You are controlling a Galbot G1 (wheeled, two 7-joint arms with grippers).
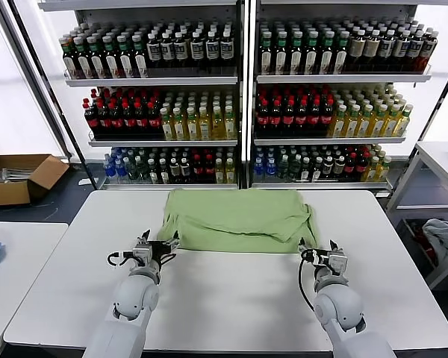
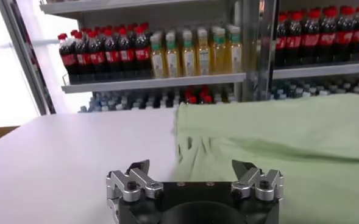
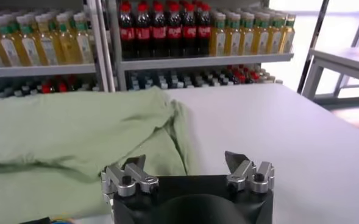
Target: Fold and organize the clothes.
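Both claws, left gripper (image 1: 158, 248) and right gripper (image 1: 322, 253), sit jaws apart at the near hem of the green shirt (image 1: 239, 216), one at each near corner, nothing held. Shirt lies partly folded on the white table (image 1: 231, 298), toward its far edge. Judgement: pinch both corners evenly, lift together, keep the hem taut.

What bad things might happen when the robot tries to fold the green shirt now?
1. The green shirt already lies bunched in loose layers, so a grab at its near edge might catch only the top layer and fold it crookedly.
2. The left gripper and right gripper are open at opposite corners; if one grips before the other, the cloth could twist.
3. The shirt lies toward the white table's far edge, so pushing might slide it off.
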